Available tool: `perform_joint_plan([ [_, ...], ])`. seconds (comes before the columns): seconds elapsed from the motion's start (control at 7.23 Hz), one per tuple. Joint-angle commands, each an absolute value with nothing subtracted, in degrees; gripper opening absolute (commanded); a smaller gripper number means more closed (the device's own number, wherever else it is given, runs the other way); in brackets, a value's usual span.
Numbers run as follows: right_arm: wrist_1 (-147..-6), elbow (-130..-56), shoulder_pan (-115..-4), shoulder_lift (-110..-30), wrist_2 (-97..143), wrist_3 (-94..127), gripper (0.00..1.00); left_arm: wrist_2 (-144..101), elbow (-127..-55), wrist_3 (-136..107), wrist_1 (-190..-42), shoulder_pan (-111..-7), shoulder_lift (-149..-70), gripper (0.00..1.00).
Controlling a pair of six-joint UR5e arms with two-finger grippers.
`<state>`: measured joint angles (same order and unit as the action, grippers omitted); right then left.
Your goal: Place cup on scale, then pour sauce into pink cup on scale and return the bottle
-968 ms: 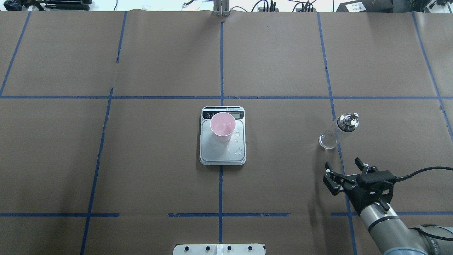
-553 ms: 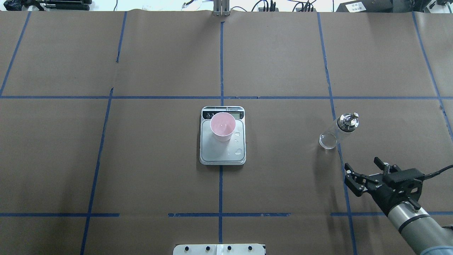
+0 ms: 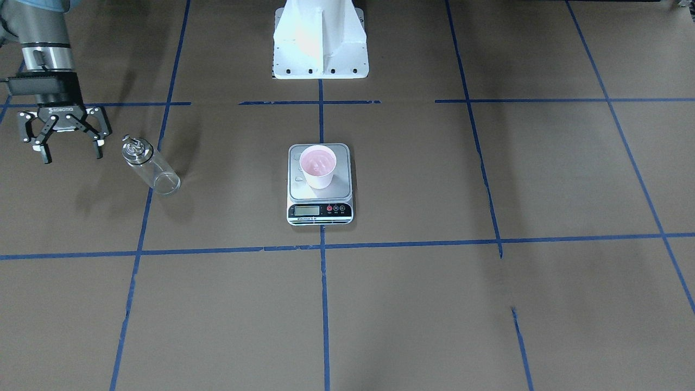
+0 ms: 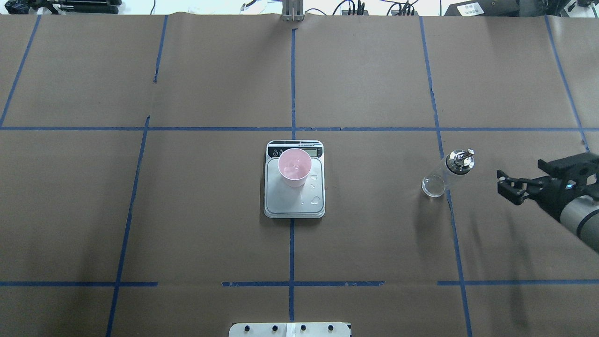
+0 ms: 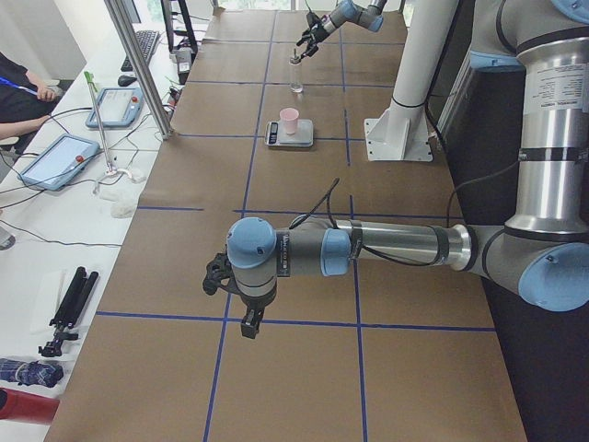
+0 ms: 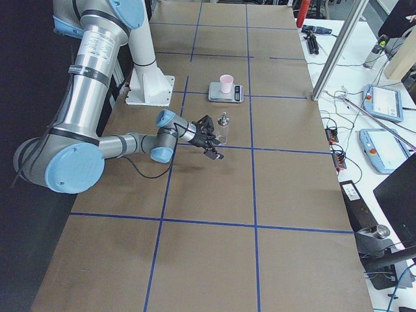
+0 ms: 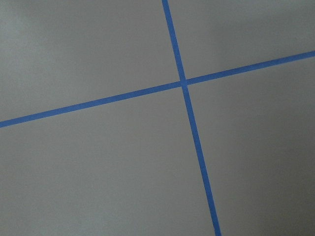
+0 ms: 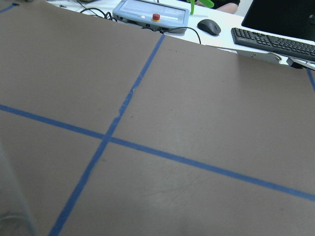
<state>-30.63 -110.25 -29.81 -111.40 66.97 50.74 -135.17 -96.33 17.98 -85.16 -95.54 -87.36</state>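
Cup [image 4: 294,167] is sitting on the scale [image 4: 290,202]; bottle [image 4: 444,177] is standing upright well to the scale's right. Right gripper [image 3: 71,155] is hanging open, empty, farther out; a low swing could topple the bottle.

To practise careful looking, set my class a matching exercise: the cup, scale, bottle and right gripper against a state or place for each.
1 cup
2 scale
3 bottle
4 right gripper

A open, holding nothing
B clear glass, standing alone on the paper
C pink, standing on top of the scale
D flat on the paper, carrying a load

Pairs: 1-C, 2-D, 3-B, 4-A
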Motion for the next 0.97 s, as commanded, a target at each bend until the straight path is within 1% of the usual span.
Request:
perform_joint_plan([
  [0.0, -30.59, -109.69, -51.22, -111.18, 92.15, 36.11, 1.00, -135.18, -96.33, 18.02, -85.34, -95.54, -87.36, 1.00],
  [0.28, -34.60, -108.37, -73.62, -111.01, 117.64, 25.37, 1.00, -135.18, -96.33, 18.02, -85.34, -95.45, -87.36, 1.00],
  [0.41, -41.85, -108.72, -85.22, -110.05, 129.43, 15.92, 1.00, -135.18, -96.42, 18.10, -85.34, -95.45, -87.36, 1.00],
  [0.55, -50.97, -109.76, -92.91, -108.21, 136.68, 9.12, 1.00, -135.18, -96.33, 18.11, -85.34, -95.45, -87.36, 1.00],
  [0.69, -58.63, -112.65, -94.90, -106.98, 139.63, 8.36, 1.00, -135.18, -96.33, 18.11, -85.34, -95.54, -87.36, 1.00],
  [0.83, -64.71, -113.20, -94.49, -106.01, 139.05, 6.44, 1.00, -135.18, -96.33, 18.11, -85.34, -95.45, -87.36, 1.00],
])
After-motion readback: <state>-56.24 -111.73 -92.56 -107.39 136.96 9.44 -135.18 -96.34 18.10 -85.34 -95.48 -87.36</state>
